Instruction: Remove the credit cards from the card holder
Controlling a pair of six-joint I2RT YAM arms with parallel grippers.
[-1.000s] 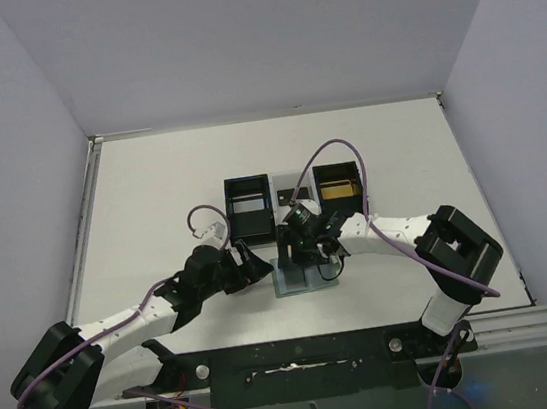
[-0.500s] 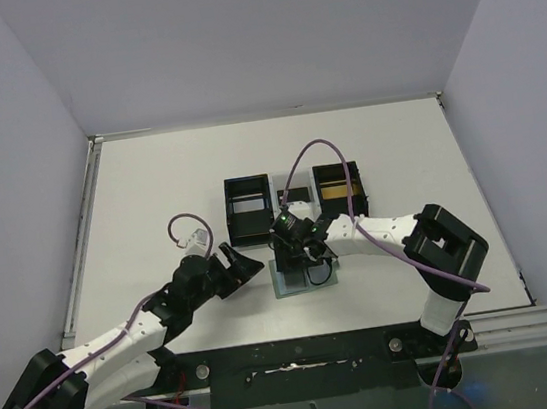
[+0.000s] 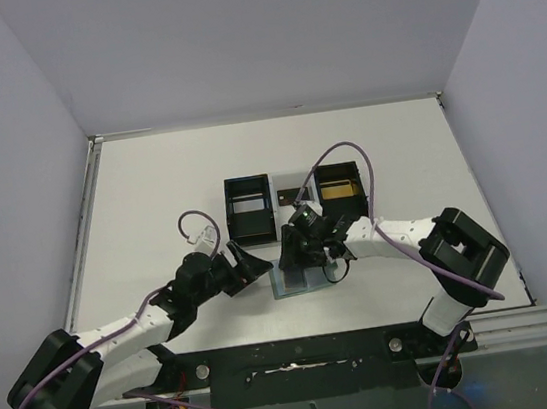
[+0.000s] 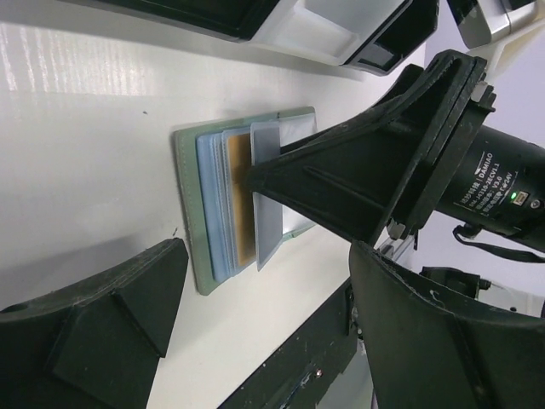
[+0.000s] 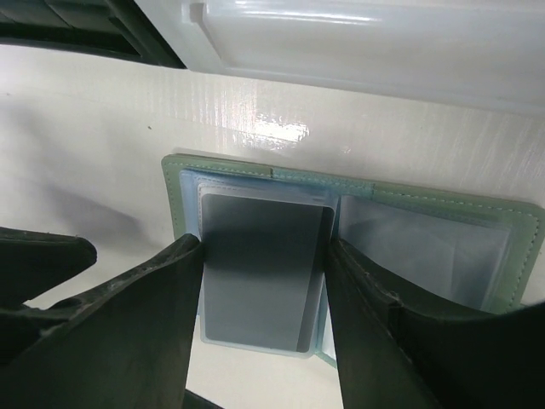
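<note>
The card holder [image 5: 255,170], a teal-grey bifold, lies open on the table in front of the arms [image 3: 289,286]. A pale grey credit card [image 5: 260,273] stands out of its left pocket, and my right gripper [image 5: 264,247] is shut on that card by its two long edges. The left wrist view shows the grey card [image 4: 266,183] tilted up off a gold-orange card [image 4: 242,196] still in the pocket. The right pocket [image 5: 417,247] looks see-through. My left gripper [image 4: 281,341] hangs open just left of the holder [image 4: 189,213], nothing between its fingers.
Two black square boxes [image 3: 250,208] [image 3: 339,186] stand behind the holder with a white tray [image 3: 291,184] between them; the right box holds something gold. The white tray [image 5: 366,43] lies close behind the holder. A black rail [image 3: 303,352] runs along the near edge.
The right gripper's jaws have narrowed onto the grey card's edges. The left arm drew back to the left, then came forward again beside the holder.
</note>
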